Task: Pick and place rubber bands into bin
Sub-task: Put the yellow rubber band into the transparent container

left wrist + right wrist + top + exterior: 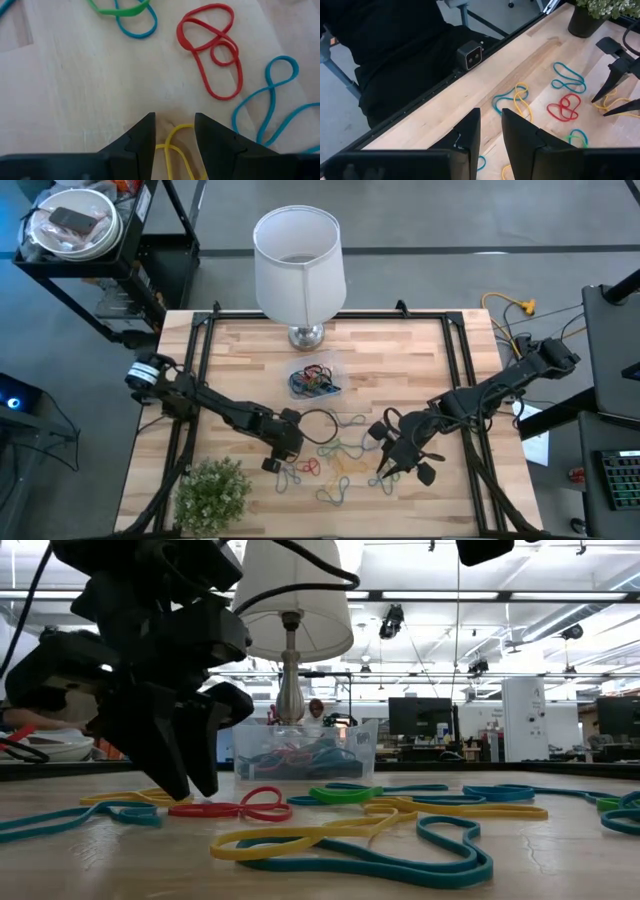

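Left wrist view: left pincer [174, 134], apart, straddles a half-hidden yellow rubber band [176, 142].

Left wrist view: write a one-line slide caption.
Left claw open astride a yellow rubber band on the table, red band ahead.

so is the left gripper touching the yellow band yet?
Cannot tell. The left wrist view shows the yellow band between the open fingers of the left gripper, with wood visible either side.
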